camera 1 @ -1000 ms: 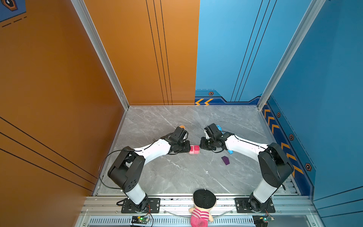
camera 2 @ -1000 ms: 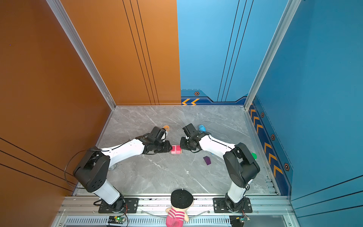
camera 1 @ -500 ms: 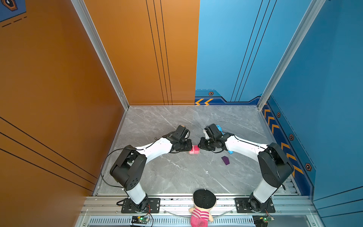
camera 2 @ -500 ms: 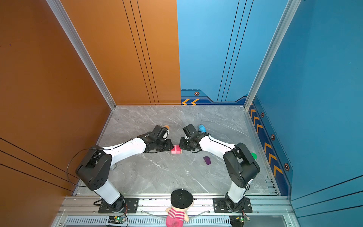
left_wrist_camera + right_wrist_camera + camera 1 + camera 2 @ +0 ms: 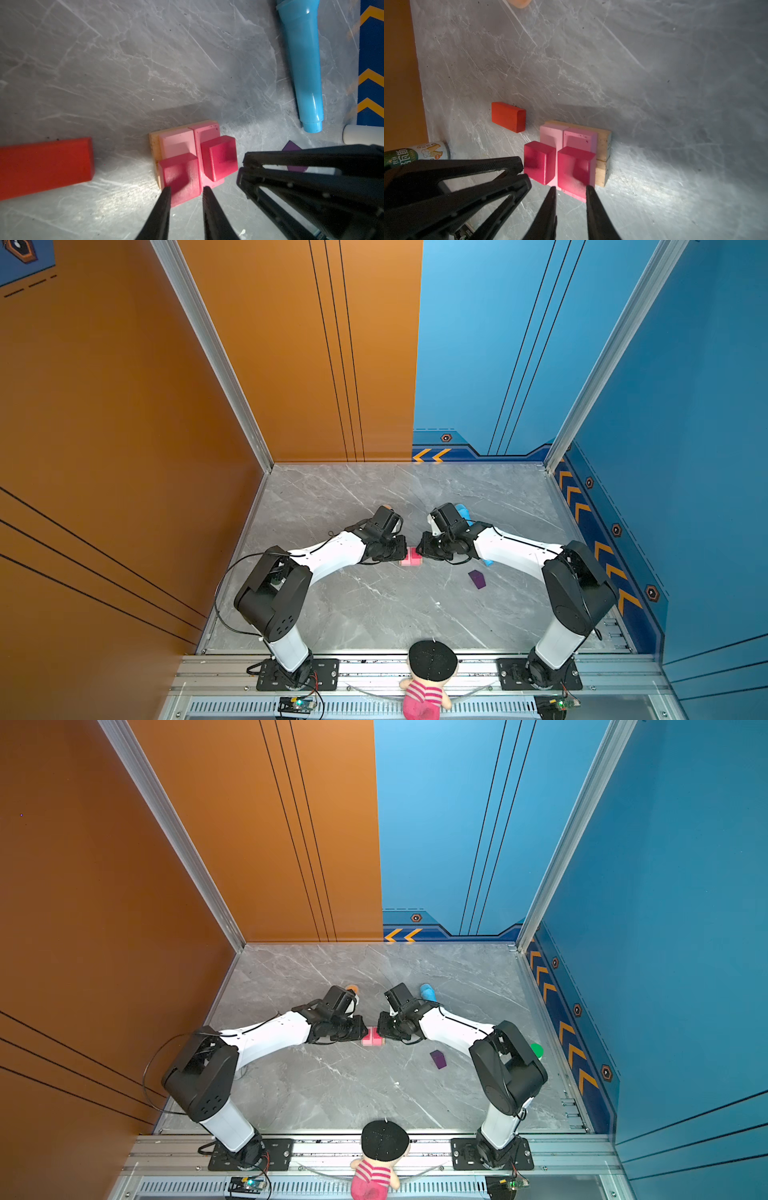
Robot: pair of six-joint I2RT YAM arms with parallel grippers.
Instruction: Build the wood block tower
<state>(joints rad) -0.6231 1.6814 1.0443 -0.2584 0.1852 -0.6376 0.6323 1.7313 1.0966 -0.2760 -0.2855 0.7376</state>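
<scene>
The tower (image 5: 411, 558) (image 5: 372, 1038) stands between my two grippers in both top views. Tan slabs (image 5: 603, 145) lie at the bottom, two pale pink bricks (image 5: 176, 141) lie on them, and two magenta cubes sit on top. My left gripper (image 5: 186, 188) is narrowly open, its tips at the near end of one cube (image 5: 179, 176). My right gripper (image 5: 571, 187) is narrowly open around the other cube (image 5: 576, 168), with a thin gap at one finger. Both cubes rest on the bricks. A red brick (image 5: 508, 116) (image 5: 44, 166) lies beside the tower. The purple house piece (image 5: 477, 578) (image 5: 438, 1059) lies apart, toward the front right.
A long blue tube (image 5: 301, 62) (image 5: 427, 992) lies behind the right arm. An orange tape ring (image 5: 352, 989) sits behind the left wrist. A printed can (image 5: 415, 152) lies under the left arm, and a green object (image 5: 537, 1050) sits by the right wall. A doll (image 5: 428, 676) sits on the front rail.
My right gripper's jaws have spread a little off their magenta cube. The left gripper has edged slightly toward the tower. The blocks have not moved.
</scene>
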